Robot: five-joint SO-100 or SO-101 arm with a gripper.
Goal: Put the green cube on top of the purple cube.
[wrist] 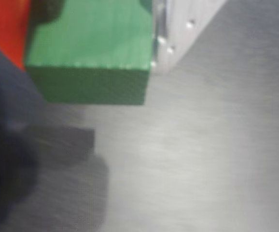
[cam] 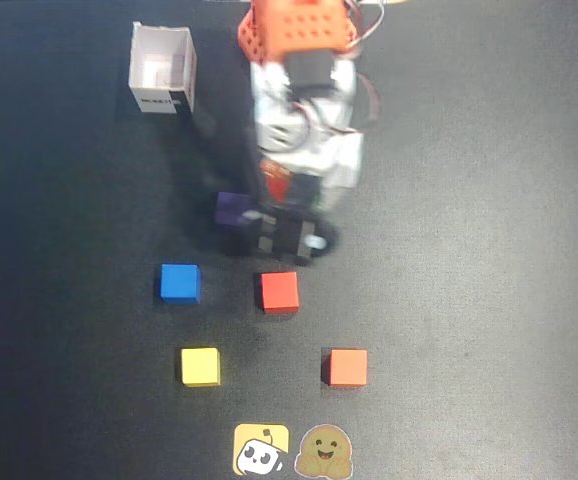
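Right up against the wrist camera is the green cube (wrist: 91, 53), filling the upper left of that view, pressed between an orange-red jaw on its left and a pale grey jaw on its right. So the gripper (wrist: 89, 46) is clamped on the green cube. The cube hangs clear of the bench (wrist: 207, 159): its dark shadow lies on the grey surface below it, apart from it.

In the overhead view the arm reaches out from the far edge of the bench, and its black gripper end (cam: 289, 238) covers the green cube completely. The purple cube (cam: 232, 209) peeks out just beside that black end, on its left and slightly toward the far edge, partly hidden by it. That is the relation that matters: the held cube seems to sit a little to the right of the purple cube and a little nearer the far edge, not squarely above it. I would judge that a short shift leftward and toward the front is needed before lowering, though how high the green cube rides over the purple one cannot be told.

Toward the front edge lie the blue cube (cam: 180, 283) and red cube (cam: 278, 292), then the yellow cube (cam: 200, 366) and orange cube (cam: 348, 367). A white box (cam: 163, 68) stands near the far left corner.
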